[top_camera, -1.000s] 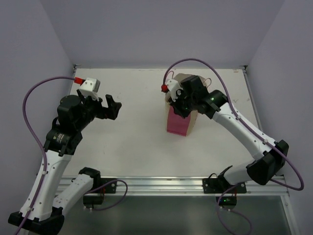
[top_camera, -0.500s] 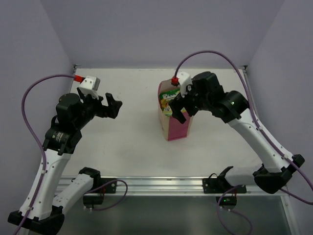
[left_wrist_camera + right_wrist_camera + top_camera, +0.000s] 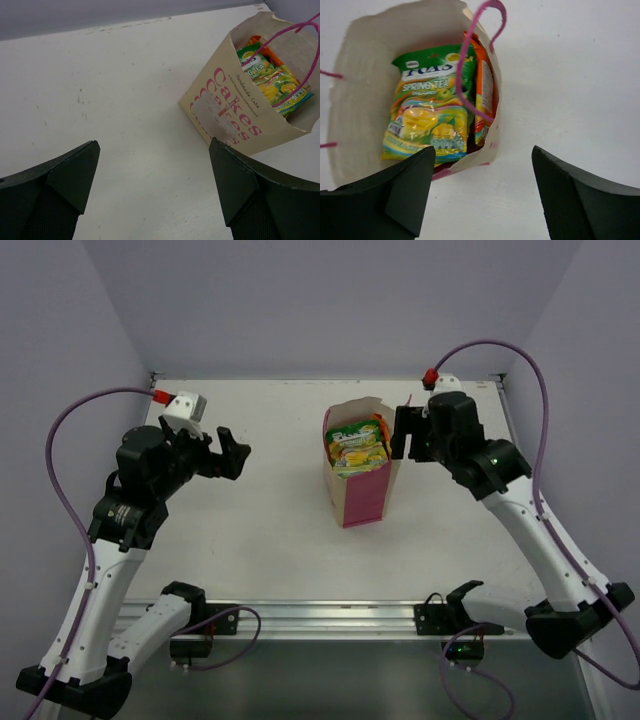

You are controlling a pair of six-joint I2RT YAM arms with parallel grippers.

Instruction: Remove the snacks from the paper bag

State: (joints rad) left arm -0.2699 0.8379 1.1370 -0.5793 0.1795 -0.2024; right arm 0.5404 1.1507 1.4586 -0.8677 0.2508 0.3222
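Here, the paper bag (image 3: 357, 490) is seen standing upright on the white table (image 3: 270, 530), a little right of the middle of the top view, with its mouth open upward. Inside it, a green-yellow packet (image 3: 357, 448) is seen lying uppermost, and an orange packet (image 3: 381, 427) is wedged on edge between it and the right wall of the bag. In the right wrist view the same green-yellow packet (image 3: 430, 107) fills most of the opening, the orange packet (image 3: 483, 95) is pressed against the bag's wall, and a pink cord handle (image 3: 470, 65) is looped across both. The right gripper (image 3: 408, 435) is held just beside the upper right rim of the bag; its fingers are spread wide and nothing is gripped between them. The left gripper (image 3: 232, 453) is kept well apart from the bag, in the left half of the top view, with its fingers likewise parted widely and nothing held. From the left wrist view the bag's printed cream face (image 3: 235, 115) is shown at the upper right.
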